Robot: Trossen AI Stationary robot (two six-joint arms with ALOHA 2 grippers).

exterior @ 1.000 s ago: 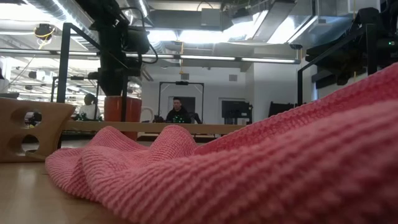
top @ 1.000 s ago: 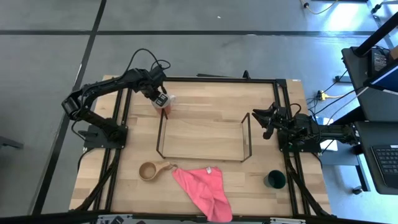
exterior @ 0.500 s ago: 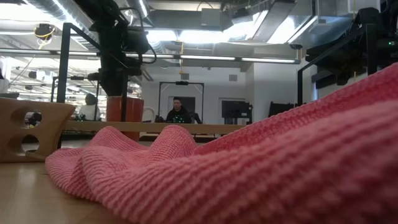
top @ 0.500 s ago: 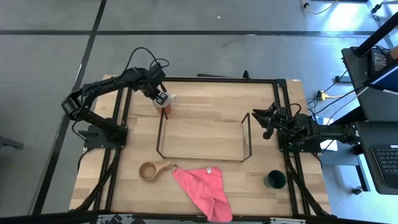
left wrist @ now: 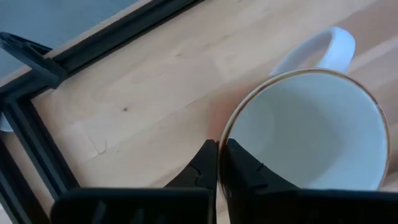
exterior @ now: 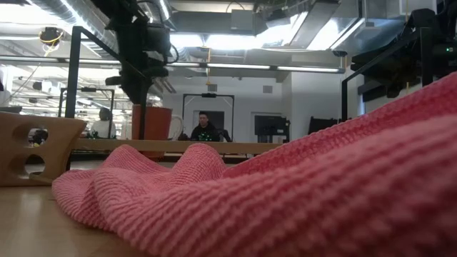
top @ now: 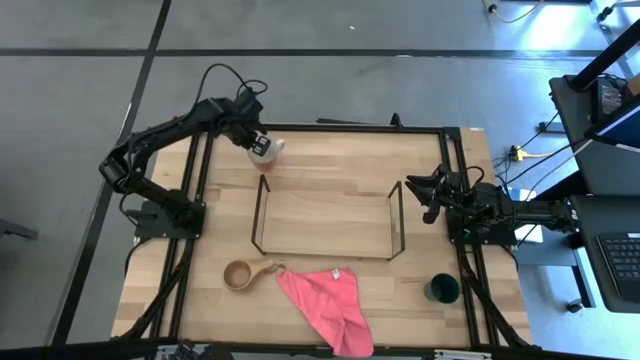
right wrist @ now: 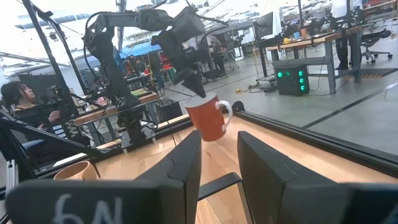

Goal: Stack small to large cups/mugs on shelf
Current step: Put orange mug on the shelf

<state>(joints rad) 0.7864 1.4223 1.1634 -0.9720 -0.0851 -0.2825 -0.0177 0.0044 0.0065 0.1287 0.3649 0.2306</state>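
Note:
My left gripper (top: 259,143) is shut on the mug (top: 266,149), reddish outside and white inside, above the table's far left part, beyond the shelf (top: 325,222) of black rods. The mug also shows in the right wrist view (right wrist: 208,119) and the low view (exterior: 151,123). The tan wooden cup (top: 240,274) stands near the front left. The dark green cup (top: 441,289) stands at the front right. My right gripper (top: 412,190) is open and empty at the shelf's right end. My left gripper pinches the mug's rim (left wrist: 222,134), on the side away from the white handle (left wrist: 320,50), with one finger inside the mug and one outside. The fingers (right wrist: 198,86) come from above, pointing down. The mug hangs below them, tilted and clear of the table.
A pink cloth (top: 325,300) lies at the front middle, beside the wooden cup, and fills much of the low view (exterior: 300,185). A black frame (top: 452,180) edges the table. People sit in the room behind.
My left gripper has gone toward the table's far edge and a little up, and has shut on the mug. The mug has come away from the shelf's far left corner and now hangs tilted, clear of the table.

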